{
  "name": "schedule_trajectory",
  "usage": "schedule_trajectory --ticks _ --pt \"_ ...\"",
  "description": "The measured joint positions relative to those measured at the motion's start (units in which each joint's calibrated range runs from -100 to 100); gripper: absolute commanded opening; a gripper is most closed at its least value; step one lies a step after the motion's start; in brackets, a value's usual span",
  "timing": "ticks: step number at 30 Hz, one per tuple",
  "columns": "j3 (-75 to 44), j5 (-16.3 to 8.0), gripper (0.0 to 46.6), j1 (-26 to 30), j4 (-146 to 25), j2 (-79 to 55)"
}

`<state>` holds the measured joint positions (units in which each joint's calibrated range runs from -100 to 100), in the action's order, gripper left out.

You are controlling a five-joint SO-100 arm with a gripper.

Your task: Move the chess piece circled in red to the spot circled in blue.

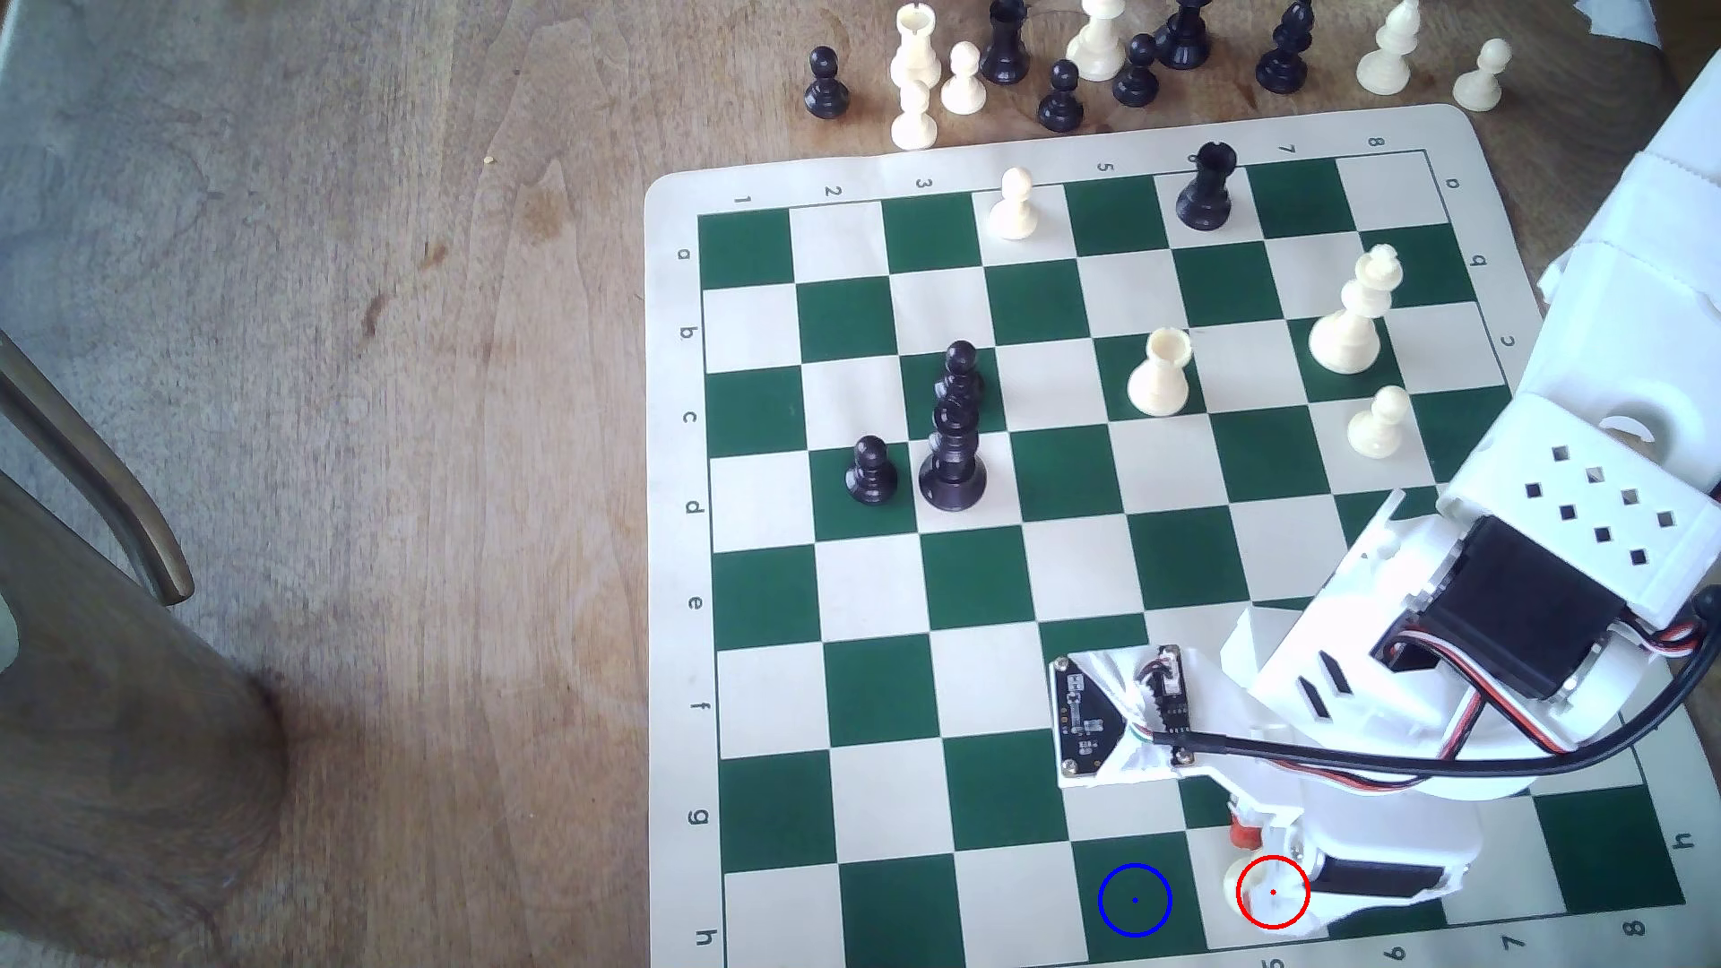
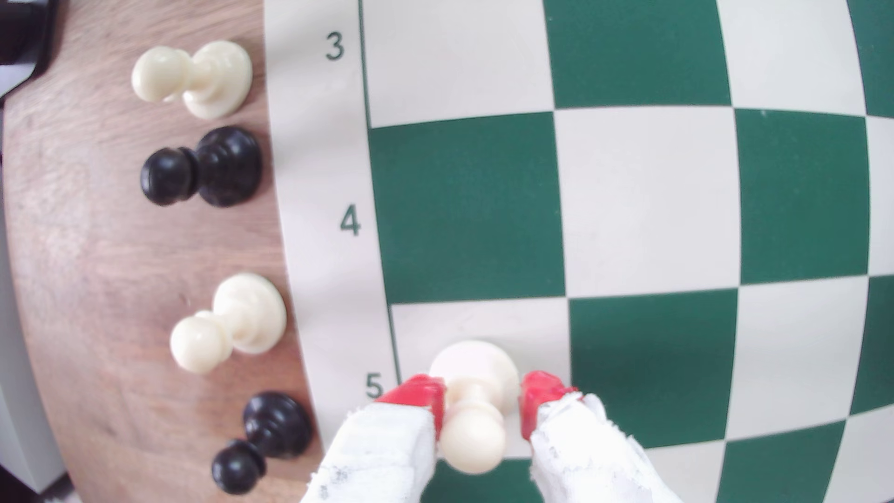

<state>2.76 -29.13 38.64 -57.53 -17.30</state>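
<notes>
In the wrist view you see the gripper [image 2: 481,401] astride the chess piece [image 2: 476,411], a cream pawn standing on a cream square beside the border numeral "5"; one red-tipped finger [image 2: 418,394] lies against the pawn's neck, the other red tip stands just clear of it, so the jaws are partly open and closing room remains. The white cloth wrapping of both fingers is cut off by the frame edge. In the exterior view the pawn [image 1: 1248,884] sits inside the red ring at about 5 o'clock on the chessboard [image 1: 670,558], mostly hidden under the white arm; you make out no more than a cream edge. The spot [image 1: 1134,899], a dark green square ringed in blue with a centre dot, lies just beside it at 9 o'clock, one rank over. Legible border writing includes "3", "4", "5" in the wrist view and letters "a" to "h" with numerals "1" to "8" in the exterior view, some partly cropped. Off the board edge four spare pawns [image 2: 193,80] stand on the wood, two cream and two black. Farther off, a cream rook [image 1: 1159,372], a cream king [image 1: 1355,312] and a black king [image 1: 953,456] stand mid-board; the captured pieces [image 1: 1099,47] at 12 o'clock are cropped.
</notes>
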Motion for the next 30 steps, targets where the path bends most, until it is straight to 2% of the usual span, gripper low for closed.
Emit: schedule_trajectory --ticks 5,16,27,30 --pt "0.0 0.2 0.2 0.0 0.0 0.0" --pt "0.0 1.0 0.2 0.0 -1.4 0.6" --pt "-2.5 1.4 0.2 -2.1 -6.5 13.2" --pt "-3.3 3.0 0.2 -3.0 -3.4 13.6"
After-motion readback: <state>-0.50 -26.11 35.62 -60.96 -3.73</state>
